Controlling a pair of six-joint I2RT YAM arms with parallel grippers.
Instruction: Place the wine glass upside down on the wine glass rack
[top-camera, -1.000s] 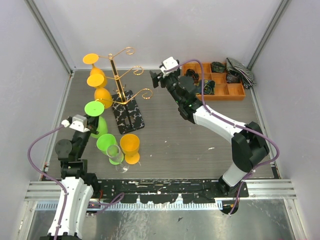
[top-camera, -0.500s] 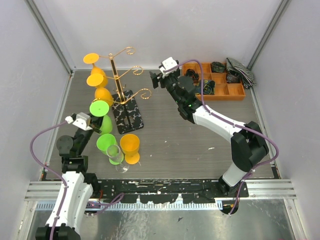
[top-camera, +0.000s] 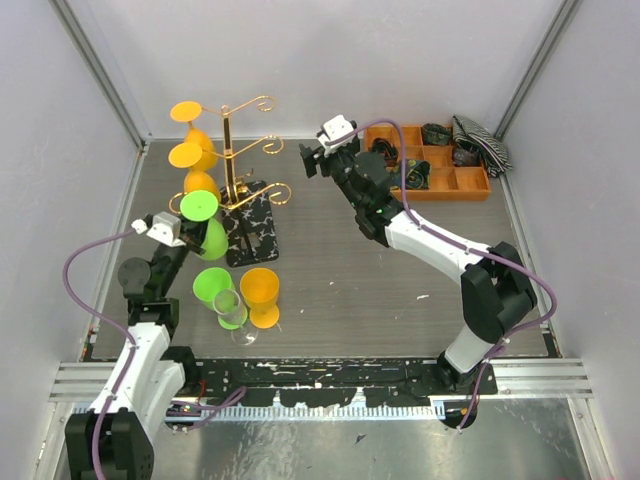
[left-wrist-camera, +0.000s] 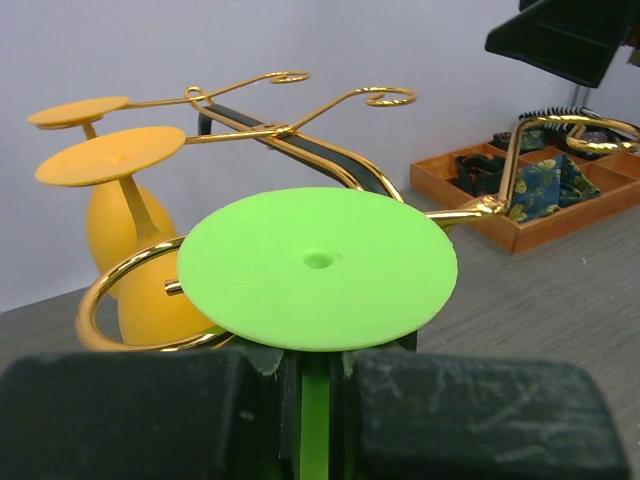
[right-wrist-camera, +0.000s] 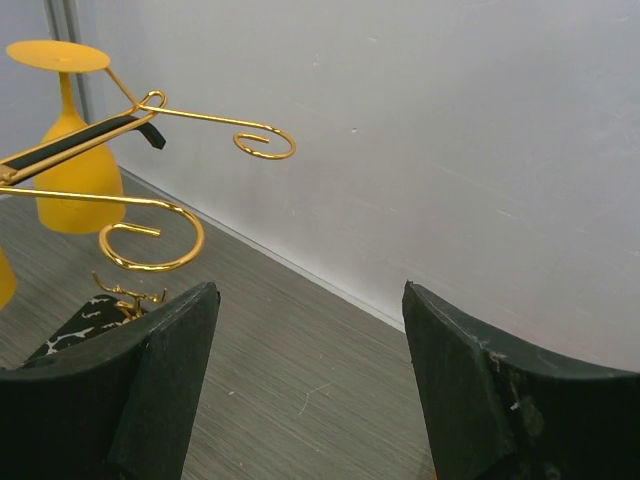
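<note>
My left gripper (top-camera: 183, 232) is shut on the stem of a green wine glass (top-camera: 203, 222), held upside down with its round foot (left-wrist-camera: 318, 265) on top; the stem (left-wrist-camera: 318, 420) sits between the jaws. The glass is against the left side of the gold wire wine glass rack (top-camera: 231, 150), whose black marbled base (top-camera: 255, 225) is on the table. A curled gold arm end (left-wrist-camera: 125, 300) lies just left of and under the green foot. Two orange glasses (top-camera: 187, 154) hang upside down on the rack's left arms. My right gripper (top-camera: 312, 160) is open and empty, right of the rack.
An upright green glass (top-camera: 212, 285), an orange glass (top-camera: 261, 290) and a clear glass (top-camera: 232, 310) stand close together in front of the rack. An orange wooden tray (top-camera: 445, 183) with dark items and a striped cloth (top-camera: 482, 140) are at the back right.
My left gripper has carried the green glass farther back and right, up to the rack's lower left arm. The rack has shifted slightly left. The right arm has not moved.
</note>
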